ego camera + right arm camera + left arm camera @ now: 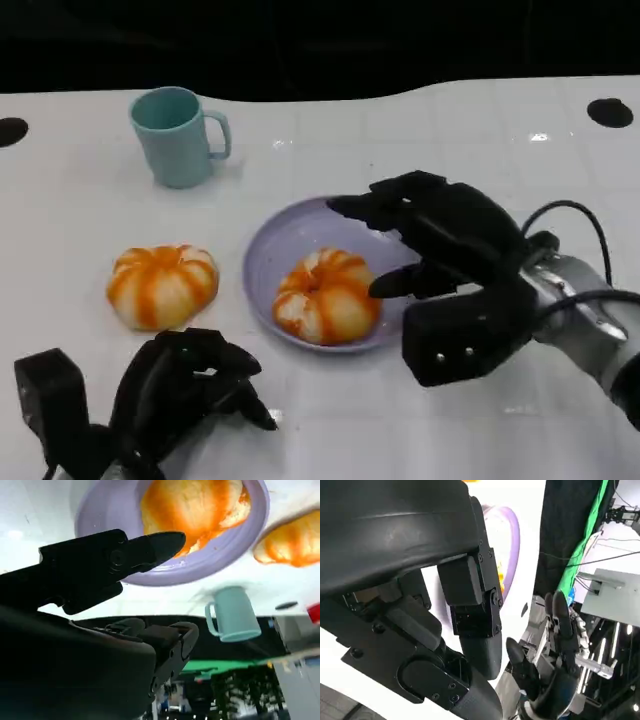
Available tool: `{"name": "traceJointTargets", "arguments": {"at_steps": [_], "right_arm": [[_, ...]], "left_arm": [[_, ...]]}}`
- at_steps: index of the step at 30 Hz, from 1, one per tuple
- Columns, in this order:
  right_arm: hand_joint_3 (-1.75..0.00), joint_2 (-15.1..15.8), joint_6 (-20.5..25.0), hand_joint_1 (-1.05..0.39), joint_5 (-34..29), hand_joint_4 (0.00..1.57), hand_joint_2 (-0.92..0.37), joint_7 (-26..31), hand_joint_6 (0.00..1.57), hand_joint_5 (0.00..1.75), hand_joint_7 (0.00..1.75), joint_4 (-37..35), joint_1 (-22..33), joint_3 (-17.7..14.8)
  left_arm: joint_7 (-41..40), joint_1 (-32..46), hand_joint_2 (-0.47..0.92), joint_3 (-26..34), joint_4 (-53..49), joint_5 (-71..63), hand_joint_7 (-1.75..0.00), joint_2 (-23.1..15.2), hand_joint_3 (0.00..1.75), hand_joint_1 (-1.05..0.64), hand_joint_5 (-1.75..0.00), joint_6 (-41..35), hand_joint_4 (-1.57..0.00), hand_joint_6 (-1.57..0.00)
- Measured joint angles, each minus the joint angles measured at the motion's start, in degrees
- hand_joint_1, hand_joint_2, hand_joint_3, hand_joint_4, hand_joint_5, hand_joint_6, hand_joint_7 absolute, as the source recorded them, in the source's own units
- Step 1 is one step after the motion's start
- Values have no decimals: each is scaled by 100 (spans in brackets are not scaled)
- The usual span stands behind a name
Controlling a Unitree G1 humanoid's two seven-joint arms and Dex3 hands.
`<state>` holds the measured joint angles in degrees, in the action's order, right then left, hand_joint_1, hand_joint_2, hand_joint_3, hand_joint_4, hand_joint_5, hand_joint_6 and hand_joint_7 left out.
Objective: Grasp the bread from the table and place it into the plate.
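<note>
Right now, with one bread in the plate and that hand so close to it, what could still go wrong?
1. The right hand hovers open over the plate, its fingers close to the bread in the plate; pulling back carelessly might nudge either one.
2. The second bread lies on the table near the left hand, which could bump it.

1. No readable text, label, brand, number or sign was found in the head view.
2. None could be made out in either wrist view; the background equipment was too blurred.
</note>
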<state>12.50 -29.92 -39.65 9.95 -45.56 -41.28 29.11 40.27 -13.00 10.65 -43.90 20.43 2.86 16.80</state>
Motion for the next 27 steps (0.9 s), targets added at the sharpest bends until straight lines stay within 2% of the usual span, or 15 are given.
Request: {"name": "traceJointTargets", "arguments": {"at_steps": [4,5,7,8,10,11,12,13,14,15,16,17,18,21,27], "right_arm": [[-1,63,-349,-38,307,42,-89,92,57,45,10,171,300,-245],[-1,66,-444,-35,414,45,-90,94,61,51,11,244,402,-334],[-1,69,-584,-32,671,42,-90,65,66,69,13,410,625,-473],[0,69,-643,-28,766,42,-90,32,70,93,18,469,722,-528],[-1,68,-788,-21,992,43,-90,-65,74,109,24,554,895,-639],[-1,67,-867,-16,1147,43,-90,-135,72,121,39,640,1006,-709],[-3,64,-947,-14,1310,43,-89,-221,63,129,62,728,1116,-782],[-8,63,-998,-9,1480,43,-87,-314,54,137,88,832,1230,-847],[-36,59,-1060,-6,1654,43,-73,-419,45,145,113,928,1343,-894],[-65,47,-1139,-4,1838,42,-58,-537,42,149,123,1007,1464,-953],[-86,28,-1187,-3,1977,43,-49,-633,39,156,135,1079,1569,-1011],[-101,5,-1216,-2,2154,43,-43,-744,35,164,151,1148,1680,-1067],[-108,-30,-1230,-1,2340,44,-40,-853,32,168,158,1208,1773,-1104],[-122,-153,-1248,2,2889,43,-40,-1241,27,170,164,1450,2073,-1258],[-127,-261,-1032,2,3749,55,-46,-1904,38,166,158,2047,2565,-1542]], "left_arm": [[-9,0,71,-12,5,1,-23,3,0,-105,-62,0,-157,-157],[-11,0,71,-12,6,1,-23,3,0,-105,-62,-1,-157,-157],[-13,0,71,-10,7,2,-23,4,0,-105,-62,-1,-157,-157],[-13,0,70,-10,7,2,-23,4,0,-105,-62,-2,-157,-157],[-13,0,70,-10,8,5,-23,4,0,-105,-62,-7,-157,-157],[-13,0,70,-11,9,6,-23,5,0,-105,-62,-9,-157,-157],[-13,0,70,-10,10,7,-23,5,0,-105,-62,-13,-157,-157],[-13,0,70,-11,11,7,-23,5,0,-105,-62,-17,-157,-157],[-13,1,70,-10,11,7,-23,4,0,-105,-62,-22,-157,-157],[-12,0,70,-12,13,7,-23,5,0,-105,-62,-25,-157,-157],[-12,1,70,-11,13,8,-23,5,0,-105,-62,-26,-157,-157],[-12,1,70,-11,15,8,-23,6,0,-105,-62,-26,-157,-157],[-12,2,70,-9,15,8,-23,5,0,-105,-62,-30,-157,-157],[-12,0,70,-9,18,10,-23,7,0,-105,-62,-41,-157,-157],[-12,1,70,-8,17,10,-23,4,0,-105,-61,-40,-157,-157]]}}
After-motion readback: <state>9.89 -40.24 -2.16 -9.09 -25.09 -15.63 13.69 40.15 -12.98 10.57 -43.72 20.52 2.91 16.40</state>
